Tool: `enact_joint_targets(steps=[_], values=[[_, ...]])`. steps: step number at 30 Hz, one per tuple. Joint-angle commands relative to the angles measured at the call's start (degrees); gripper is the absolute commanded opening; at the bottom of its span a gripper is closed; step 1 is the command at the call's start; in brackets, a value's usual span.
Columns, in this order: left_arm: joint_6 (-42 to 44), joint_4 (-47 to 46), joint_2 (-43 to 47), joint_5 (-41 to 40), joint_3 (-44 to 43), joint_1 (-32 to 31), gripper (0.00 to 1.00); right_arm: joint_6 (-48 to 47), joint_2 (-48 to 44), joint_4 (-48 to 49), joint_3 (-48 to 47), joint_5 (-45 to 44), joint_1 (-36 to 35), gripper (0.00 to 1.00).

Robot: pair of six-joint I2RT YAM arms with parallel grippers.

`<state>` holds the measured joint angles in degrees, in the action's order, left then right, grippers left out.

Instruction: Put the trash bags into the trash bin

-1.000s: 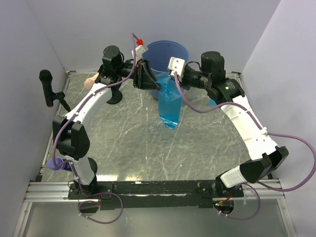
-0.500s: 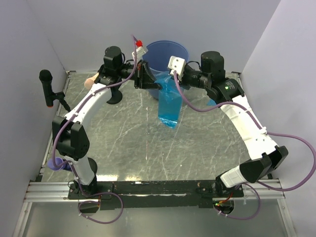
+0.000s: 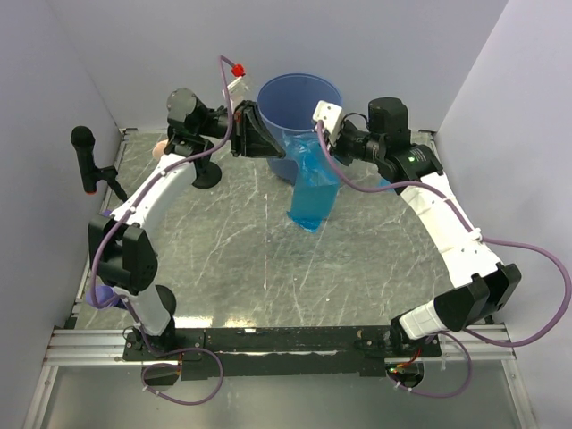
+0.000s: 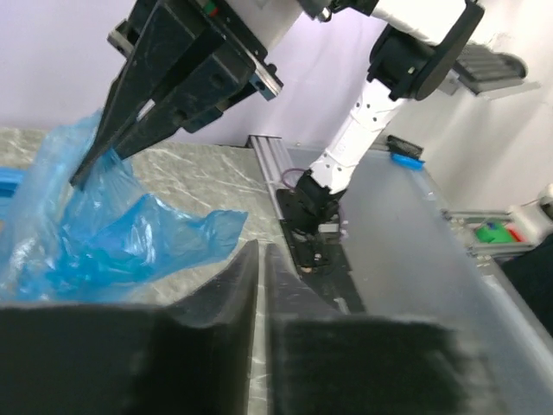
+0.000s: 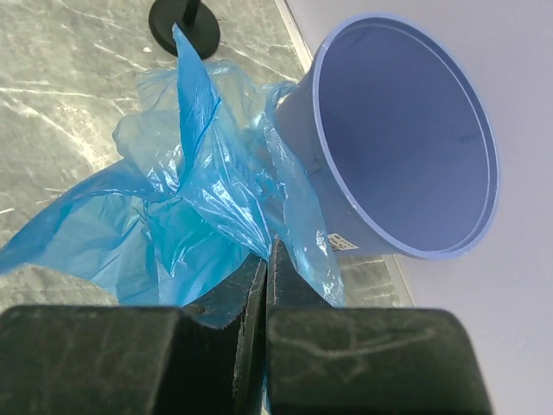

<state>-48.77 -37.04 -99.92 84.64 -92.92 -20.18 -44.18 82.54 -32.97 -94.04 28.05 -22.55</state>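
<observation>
Trash bag [image 3: 313, 192]: outside the trash bin [image 3: 299, 112], draped against the bin's near wall. Its long axis runs from that wall out over the table [image 3: 223, 268]. The pinched top end is at the bin; the loose bottom end points away from it.
Right gripper [image 5: 270, 251]: jaws closed on the bag's upper film, just below the bin's rim.
Left gripper [image 4: 262, 255]: jaws pressed together with nothing between them, at the bin's left side, the bag just beyond its tips.

Above the trash bin [image 3: 299, 105] the way is free, its near rim crowded by the left gripper [image 3: 279, 150], the right gripper [image 3: 314, 136] and the hanging trash bag [image 3: 313, 192]; the middle tabletop [image 3: 259, 259] lies open.
</observation>
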Motion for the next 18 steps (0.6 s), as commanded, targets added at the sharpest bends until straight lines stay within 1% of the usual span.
enact_joint_targets(steps=[1,2,3,4,5,6,7,9,11,12,15,18], values=[[2.01,1.87,3.32,-2.17,2.47,1.37,0.37,1.99,-2.82,2.21,-0.44,1.3,0.48,0.0],[6.19,5.88,4.02,-6.03,3.36,1.64,0.52,2.0,-3.0,2.12,-0.53,2.09,0.4,0.0],[14.41,19.76,5.25,-10.07,2.32,1.55,0.59,2.08,-3.18,2.12,-0.53,2.53,0.48,0.0],[27.46,27.12,6.3,-13.76,0.57,0.94,0.63,2.17,-3.35,2.03,-0.62,3.05,0.4,0.0],[38.82,38.68,6.75,-16.59,-1.01,-0.37,0.65,2.26,-3.44,1.86,-0.71,3.58,0.4,0.0],[44.58,41.75,7.02,-18.09,-1.47,-1.43,0.66,2.26,-3.53,1.77,-0.79,3.76,0.4,0.0],[46.3,41.7,7.28,-18.72,-1.03,-1.7,0.68,2.43,-3.62,1.68,-0.88,4.02,0.4,0.0],[46.05,39.94,7.02,-17.94,0.02,-1.7,0.7,2.44,-3.44,1.51,-0.97,4.2,0.4,0.0],[48.06,41.86,6.93,-18.45,0.02,-2.4,0.7,2.61,-3.36,1.59,-1.15,4.2,0.22,0.0],[50.94,42.31,7.02,-18.63,0.55,-2.75,0.71,2.61,-3.27,1.59,-1.32,4.38,0.22,0.0],[53.95,40.91,7.98,-18.81,2.92,-3.8,0.71,2.79,-3.09,1.68,-1.67,4.64,0.13,0.0],[59.39,44.84,7.55,-18.19,1.79,-4.77,0.68,3.05,-3.0,1.77,-1.58,4.73,-0.13,0.0]])
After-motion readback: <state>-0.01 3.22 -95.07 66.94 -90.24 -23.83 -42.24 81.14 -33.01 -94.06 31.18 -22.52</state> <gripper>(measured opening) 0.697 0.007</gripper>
